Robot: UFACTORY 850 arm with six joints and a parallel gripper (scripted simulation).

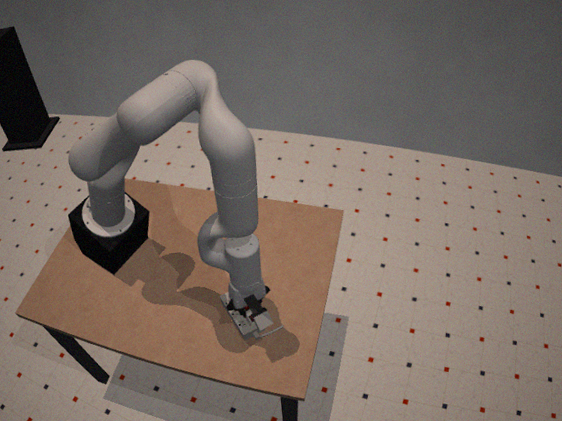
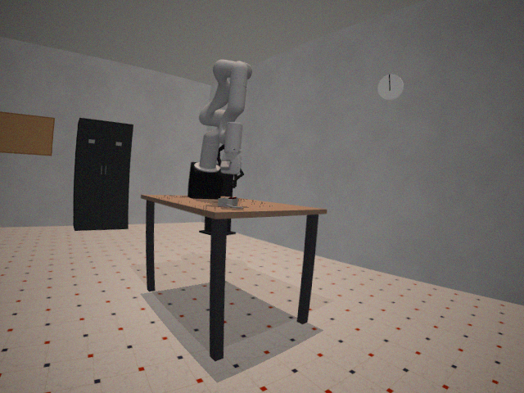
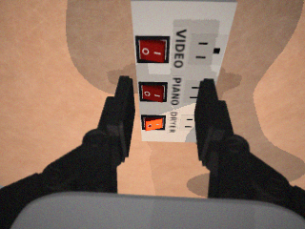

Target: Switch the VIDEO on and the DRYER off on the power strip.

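The white power strip (image 3: 178, 72) lies flat on the wooden table, label side up, with three red rocker switches in a row. The VIDEO switch (image 3: 152, 50) and the PIANO switch (image 3: 152, 92) are dark red. The DRYER switch (image 3: 153, 123) glows bright orange-red. My gripper (image 3: 165, 94) hangs above the strip's DRYER end, its two black fingers partly closed, one over each long side, holding nothing. The strip also shows in the top view (image 1: 251, 321) under the gripper (image 1: 246, 303), near the table's front right edge. In the exterior view the gripper (image 2: 233, 182) stands clear above the strip (image 2: 228, 203).
The arm's black base block (image 1: 110, 236) sits at the table's back left corner. The table's edge (image 1: 314, 324) runs close to the right of the strip. A black cabinet (image 2: 102, 173) and a black pedestal (image 1: 8, 85) stand far off on the floor.
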